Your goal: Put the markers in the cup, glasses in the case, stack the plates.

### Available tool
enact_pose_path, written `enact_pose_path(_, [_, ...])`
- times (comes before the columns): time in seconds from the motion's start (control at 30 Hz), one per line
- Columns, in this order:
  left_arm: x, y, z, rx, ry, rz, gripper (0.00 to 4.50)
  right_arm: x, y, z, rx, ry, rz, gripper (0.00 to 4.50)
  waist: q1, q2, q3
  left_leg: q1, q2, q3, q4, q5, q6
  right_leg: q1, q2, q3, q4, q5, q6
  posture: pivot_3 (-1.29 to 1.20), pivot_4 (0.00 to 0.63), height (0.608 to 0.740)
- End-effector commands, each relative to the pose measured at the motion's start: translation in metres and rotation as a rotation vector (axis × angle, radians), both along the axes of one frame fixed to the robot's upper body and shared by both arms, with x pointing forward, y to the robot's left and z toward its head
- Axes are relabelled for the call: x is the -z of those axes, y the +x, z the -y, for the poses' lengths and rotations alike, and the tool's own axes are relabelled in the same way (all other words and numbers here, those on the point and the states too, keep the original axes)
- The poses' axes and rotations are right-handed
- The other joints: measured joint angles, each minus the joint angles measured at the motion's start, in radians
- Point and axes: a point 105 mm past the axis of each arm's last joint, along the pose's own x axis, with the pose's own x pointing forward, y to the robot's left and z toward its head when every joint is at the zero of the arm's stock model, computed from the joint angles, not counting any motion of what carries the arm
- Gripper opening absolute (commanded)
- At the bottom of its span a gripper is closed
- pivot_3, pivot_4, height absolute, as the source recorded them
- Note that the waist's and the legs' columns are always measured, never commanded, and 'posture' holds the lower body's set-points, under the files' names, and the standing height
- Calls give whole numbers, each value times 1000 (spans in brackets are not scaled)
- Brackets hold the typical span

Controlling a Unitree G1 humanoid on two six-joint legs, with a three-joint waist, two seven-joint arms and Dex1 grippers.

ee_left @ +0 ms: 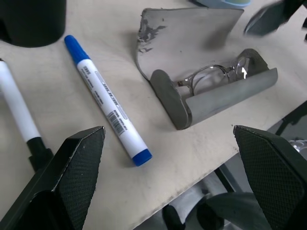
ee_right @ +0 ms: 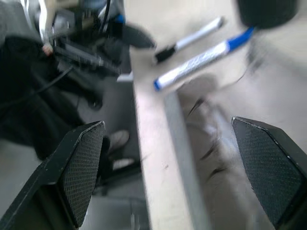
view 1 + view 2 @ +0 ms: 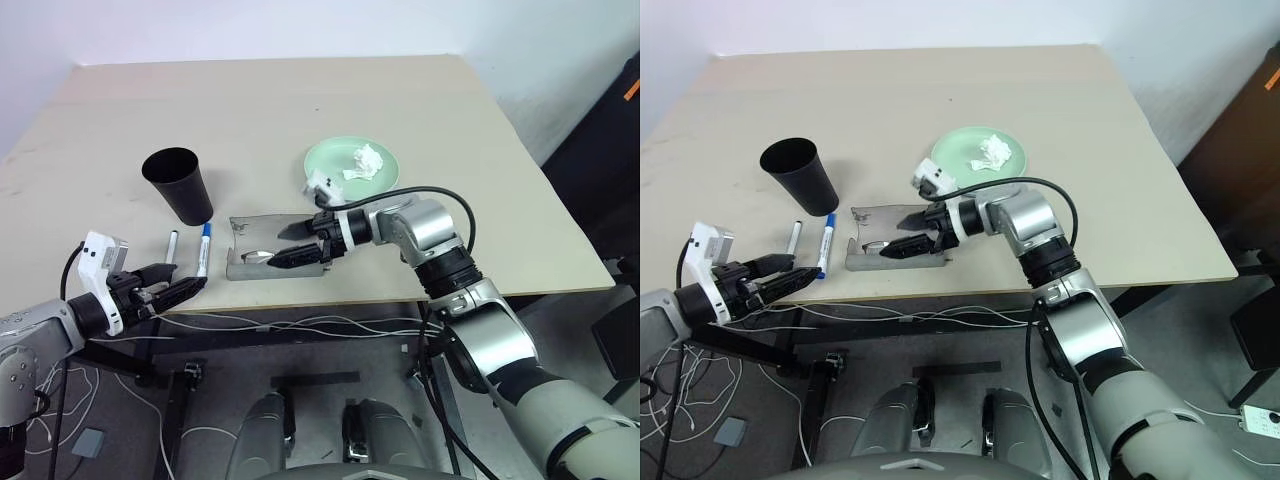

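While 2 markers [image 3: 188, 250] lie flat, 1 cup [image 3: 180, 184] stands.

Two markers [image 3: 203, 250], one blue-capped and one black-capped [image 3: 171, 245], lie just ahead of the left gripper [image 3: 170, 288]; one black cup [image 3: 180, 184], one open grey case [image 3: 268, 246] holding one pair of glasses [image 1: 213, 76], one mint green plate [image 3: 330, 160], one crumpled tissue [image 3: 363, 161].
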Motion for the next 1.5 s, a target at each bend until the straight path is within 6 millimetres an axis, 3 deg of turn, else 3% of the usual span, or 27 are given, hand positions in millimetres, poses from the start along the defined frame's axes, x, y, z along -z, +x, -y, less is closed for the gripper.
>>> enact_pose_path(0.03, [-8, 0, -4, -17, 0, 45, 4500, -22, 22, 2, 88, 56, 59, 4456, -2, 0, 0, 0, 0, 0, 0, 0, 0, 0, 0, 0, 0, 0, 0, 0, 150, 740])
enact_pose_path(0.17, [-8, 0, -3, -19, -2, 43, 4500, -14, 41, 4, 167, 35, 61, 4456, -1, 0, 0, 0, 0, 1, 0, 0, 1, 0, 0, 0, 0, 0, 0, 0, 150, 740])
enact_pose_path(0.33, [-8, 2, -2, -20, -2, 48, 4500, -1, 48, 4, 192, 2, 40, 4456, -1, 0, 0, 0, 0, 1, 0, 1, 1, 0, 0, 0, 0, 0, 0, 0, 150, 740])
enact_pose_path(0.7, [-6, 4, 0, -13, -4, 44, 4500, 14, 44, 3, 156, -10, -57, 4456, -1, 0, 0, 0, 0, 1, 0, 1, 1, 1, 0, 0, 0, 0, 0, 0, 150, 740])
enact_pose_path(1.03, [-7, 6, -2, -11, 8, 41, 4500, 12, 14, 0, 17, -4, -101, 4456, -1, 0, 0, 0, 0, 1, 0, 1, 1, 1, 0, 0, 0, 0, 0, 0, 150, 740])
enact_pose_path(1.23, [-7, 5, -7, -26, 14, 43, 4500, 33, -13, -1, -14, -30, -154, 4456, 0, 0, 0, 0, 0, 0, 0, 0, 1, 0, 0, 0, 0, 0, 0, 0, 150, 740])
enact_pose_path(1.37, [-5, 5, -14, -56, 39, 28, 4500, 46, -19, 0, -3, -70, -154, 4456, -1, 0, 0, 1, 0, 0, 0, 0, -1, 1, 0, 0, 0, 0, 0, 0, 150, 740])
enact_pose_path(1.5, [-15, 7, -15, -62, 6, 63, 4500, 44, -20, 1, -10, -81, -108, 4456, 0, -1, 0, 1, 0, 0, 0, -1, -1, 1, 0, 0, 0, 0, 0, 0, 150, 740])
